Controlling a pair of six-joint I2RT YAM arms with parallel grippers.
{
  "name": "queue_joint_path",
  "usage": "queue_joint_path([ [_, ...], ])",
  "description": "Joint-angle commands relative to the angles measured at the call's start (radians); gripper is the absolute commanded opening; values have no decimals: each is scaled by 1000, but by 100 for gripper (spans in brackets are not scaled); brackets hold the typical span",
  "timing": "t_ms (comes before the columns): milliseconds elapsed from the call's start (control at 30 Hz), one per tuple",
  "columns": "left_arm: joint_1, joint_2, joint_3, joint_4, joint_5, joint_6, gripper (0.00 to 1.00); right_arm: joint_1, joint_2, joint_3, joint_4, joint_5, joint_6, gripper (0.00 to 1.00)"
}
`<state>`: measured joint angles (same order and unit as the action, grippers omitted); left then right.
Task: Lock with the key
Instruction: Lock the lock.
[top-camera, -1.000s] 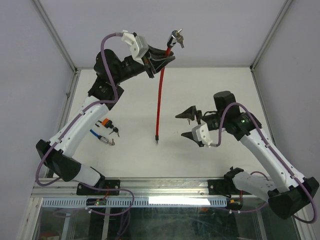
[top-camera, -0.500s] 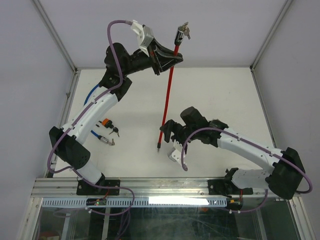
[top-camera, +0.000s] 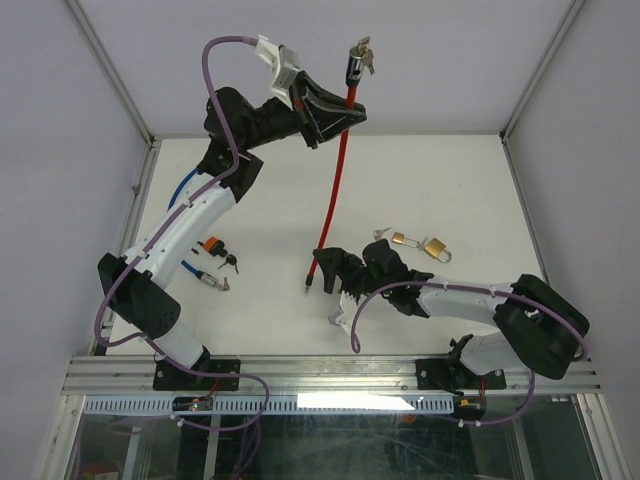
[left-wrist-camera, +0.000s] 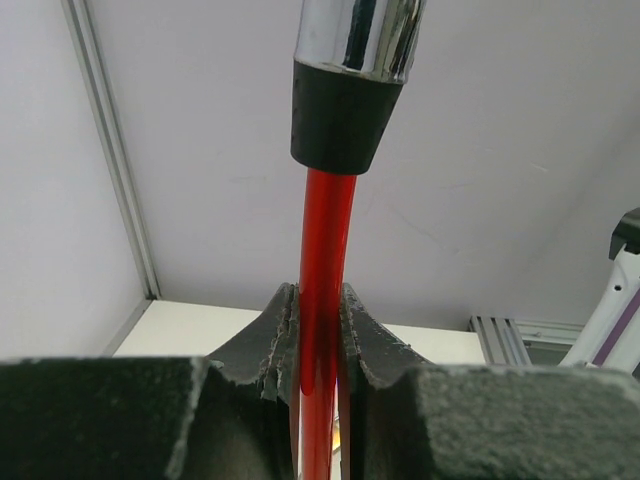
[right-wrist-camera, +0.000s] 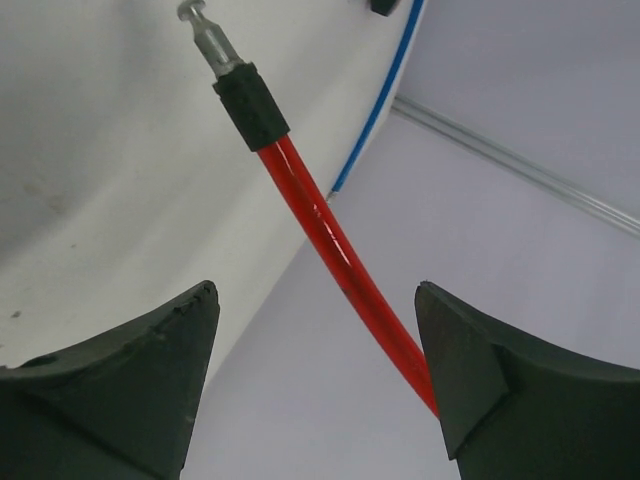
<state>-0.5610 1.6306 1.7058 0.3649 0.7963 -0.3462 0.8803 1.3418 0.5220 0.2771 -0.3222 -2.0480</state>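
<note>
The right gripper (right-wrist-camera: 315, 292) is seen with its 2 rough black wedge fingers spread wide. Between them the glossy red cable (right-wrist-camera: 320, 225) is slanted, closer to one finger, with open room beside the other. Past the tips it ends in a black sleeve (right-wrist-camera: 252, 105) and a metal pin (right-wrist-camera: 205, 35) over the white table (top-camera: 430, 180). Beyond lie 2 brass padlocks (top-camera: 405, 239). Farther up, the cable is pinched by the left gripper (left-wrist-camera: 318, 300), just under the chrome lock barrel (left-wrist-camera: 360, 35) with its keys (top-camera: 365, 60).
</note>
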Motion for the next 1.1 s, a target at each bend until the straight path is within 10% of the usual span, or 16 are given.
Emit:
queue_joint_path([
  [0, 6, -28, 35, 82, 16, -47, 0, 12, 39, -30, 365, -32, -68, 82],
  [300, 6, -49, -2, 129, 34, -91, 0, 39, 190, -38, 540, -37, -84, 70],
  [733, 26, -85, -57, 105, 27, -31, 0, 70, 128, -123, 652, -129, -25, 0],
  [1067, 56, -163, -367, 190, -77, 273, 0, 10, -268, -80, 368, -236, 841, 0],
])
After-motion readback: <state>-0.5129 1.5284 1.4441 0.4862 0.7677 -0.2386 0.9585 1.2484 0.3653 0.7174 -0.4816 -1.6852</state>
